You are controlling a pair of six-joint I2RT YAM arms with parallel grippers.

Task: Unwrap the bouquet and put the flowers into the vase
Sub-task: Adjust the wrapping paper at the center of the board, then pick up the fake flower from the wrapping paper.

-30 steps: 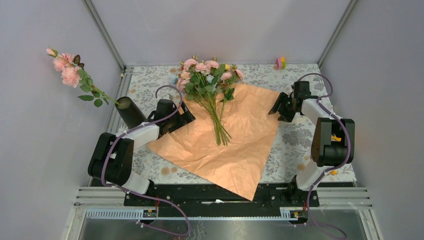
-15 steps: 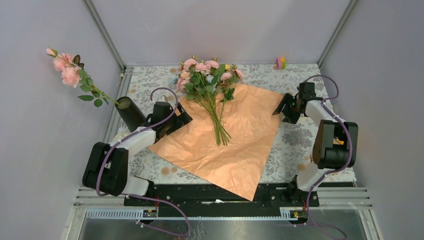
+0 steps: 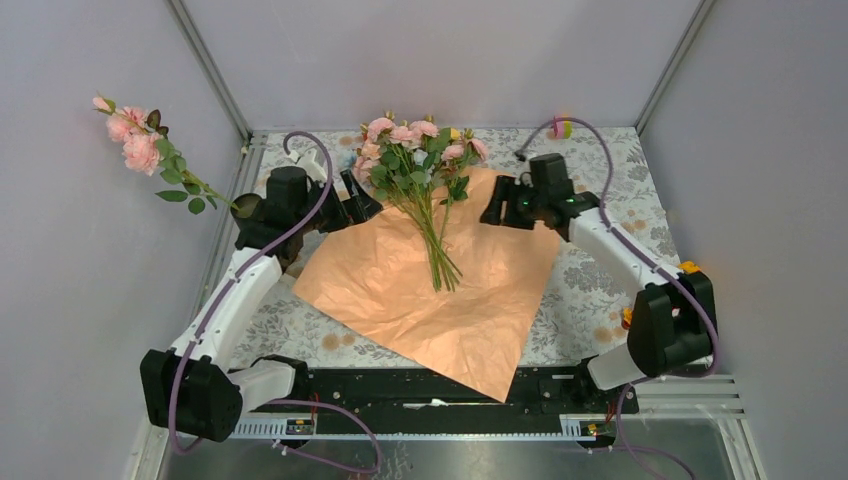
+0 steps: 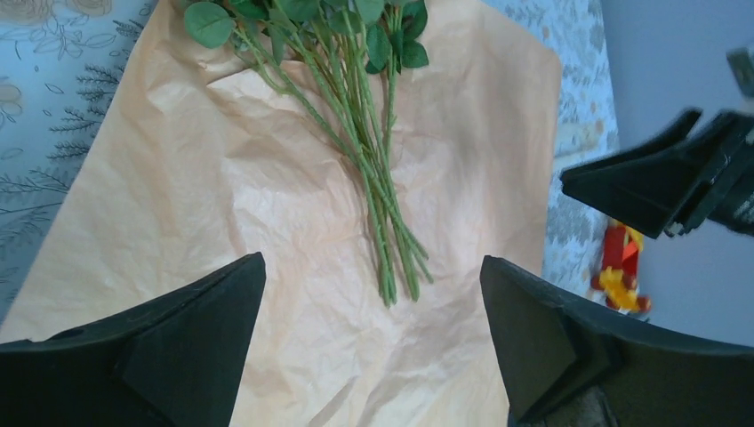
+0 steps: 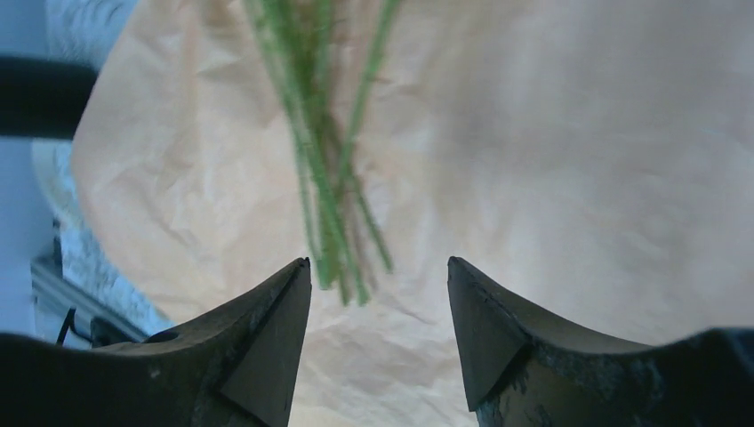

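On the worktop (image 3: 600, 250), the flowers (image 3: 418, 185) lie loose on the spread-open paper (image 3: 470, 300) between the left claw (image 3: 358, 200) and the right claw (image 3: 495, 205), both with jaws apart and empty, while the vase (image 3: 245, 208) at the left edge holds one pink stem (image 3: 140, 150).

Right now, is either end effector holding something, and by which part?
Nothing is held: the left end effector and the right end effector are both open, empty, near the flowers on the paper.
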